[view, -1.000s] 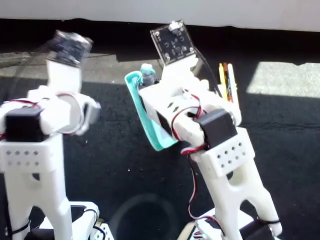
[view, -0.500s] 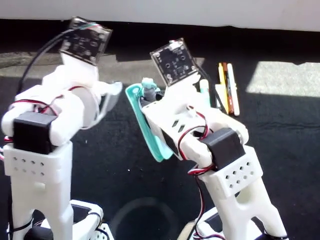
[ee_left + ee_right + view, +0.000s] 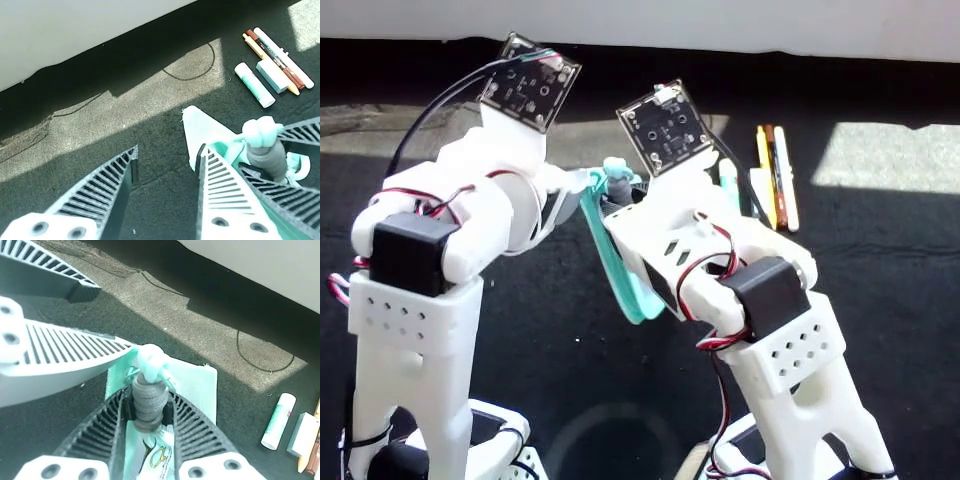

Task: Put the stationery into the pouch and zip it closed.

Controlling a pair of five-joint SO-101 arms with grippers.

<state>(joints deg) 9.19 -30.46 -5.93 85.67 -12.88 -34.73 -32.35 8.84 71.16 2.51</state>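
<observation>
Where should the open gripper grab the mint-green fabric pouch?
Probably the flat free corner of the mint-green fabric pouch, beside the grey cord pull that the right gripper pinches. That thin edge faces the open left gripper, so come from its side.

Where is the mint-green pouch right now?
In the high view the pouch hangs tilted between the two arms, the right gripper shut on its grey zipper cord; the open left gripper is just beside it.

A dark, felt-like table covering (image 3: 570, 340) meets a plain white wall (image 3: 770, 25) at the far edge. Bright sunlight patches (image 3: 890, 155) lie far right.
</observation>
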